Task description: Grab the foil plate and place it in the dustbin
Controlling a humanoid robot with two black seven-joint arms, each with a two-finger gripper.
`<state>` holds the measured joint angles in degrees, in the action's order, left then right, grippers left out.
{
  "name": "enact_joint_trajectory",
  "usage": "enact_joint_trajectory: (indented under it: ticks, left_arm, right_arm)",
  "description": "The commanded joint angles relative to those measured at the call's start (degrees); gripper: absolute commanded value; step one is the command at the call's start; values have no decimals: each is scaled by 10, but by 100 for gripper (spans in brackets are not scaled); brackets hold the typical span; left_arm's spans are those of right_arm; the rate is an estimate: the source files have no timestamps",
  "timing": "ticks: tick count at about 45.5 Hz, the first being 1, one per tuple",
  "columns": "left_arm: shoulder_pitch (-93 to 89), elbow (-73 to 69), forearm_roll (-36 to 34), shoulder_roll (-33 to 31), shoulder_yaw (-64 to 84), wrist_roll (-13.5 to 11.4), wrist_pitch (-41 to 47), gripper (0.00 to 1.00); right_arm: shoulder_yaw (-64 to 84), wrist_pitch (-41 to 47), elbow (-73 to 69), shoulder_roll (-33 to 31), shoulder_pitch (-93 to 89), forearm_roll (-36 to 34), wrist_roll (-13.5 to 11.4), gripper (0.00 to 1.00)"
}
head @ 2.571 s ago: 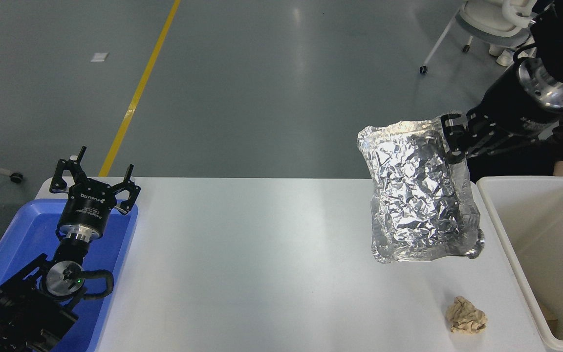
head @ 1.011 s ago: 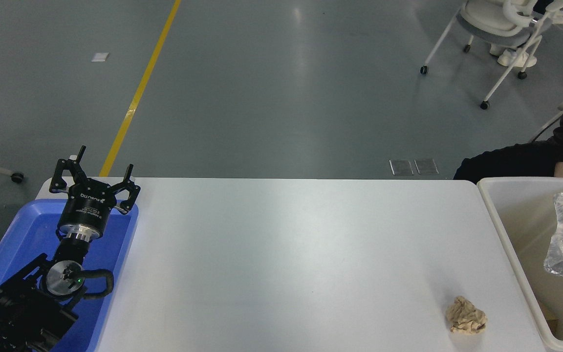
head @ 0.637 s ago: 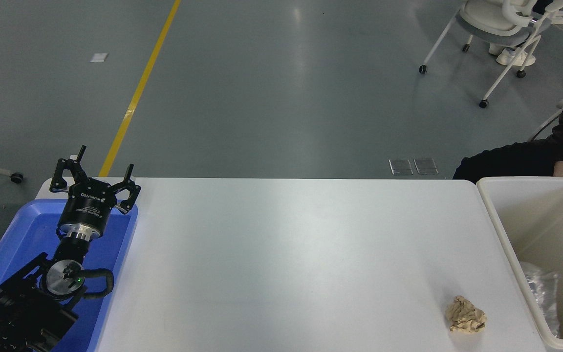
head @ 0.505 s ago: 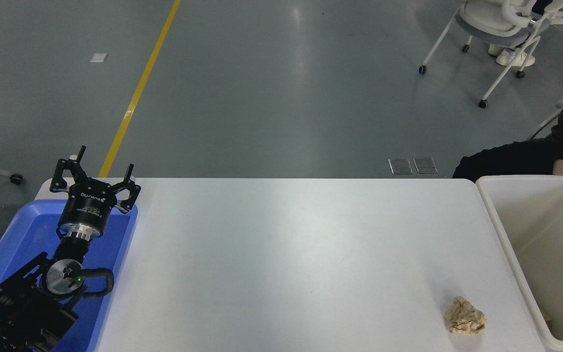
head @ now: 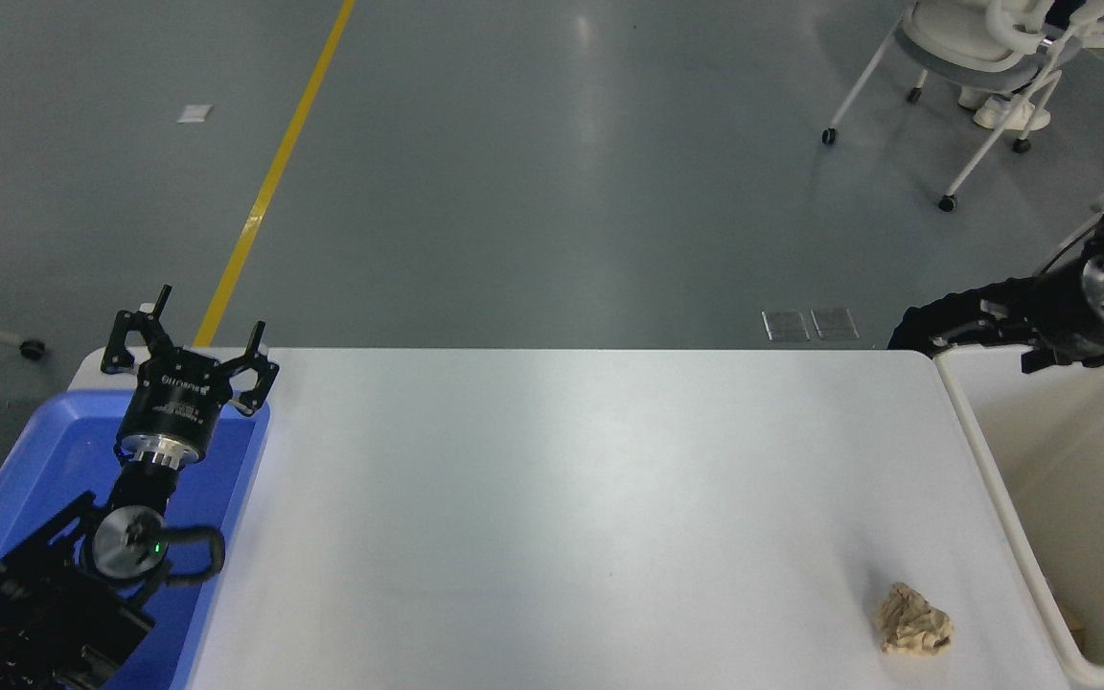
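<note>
The foil plate does not show anywhere in this view. The cream-white dustbin stands at the table's right end, and only its inner walls and a bit of something tan-brown at its near left show inside. My right gripper comes in from the right edge above the bin's far left corner. It points left, is open and holds nothing. It overlaps a person's dark sleeve behind it. My left gripper is parked open over the blue tray at the lower left.
A small crumpled tan paper ball lies on the white table near the bin's front left. A blue tray sits under the left arm. A person's dark sleeve is behind the table's far right corner. A white wheeled chair stands at the back right.
The right gripper carried the foil plate over the dustbin and let it go. The plate fell inside and out of sight. The empty gripper has come back into view above the bin's far rim.
</note>
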<state>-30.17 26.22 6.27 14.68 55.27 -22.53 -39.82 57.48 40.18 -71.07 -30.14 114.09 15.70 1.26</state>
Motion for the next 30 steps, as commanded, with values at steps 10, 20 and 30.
enact_joint_trajectory:
  ticks: [10, 20, 30]
  left_arm:
    - [1, 0, 1, 0, 0, -2, 1, 100]
    - [1, 0, 1, 0, 1, -2, 2, 100]
    - [1, 1, 1, 0, 1, -2, 2, 100]
  right_arm:
    - [8, 48, -142, 174, 201, -211, -4, 100]
    - [15, 48, -198, 177, 274, -229, -4, 100]
    - [35, 48, -208, 150, 284, -228, -4, 100]
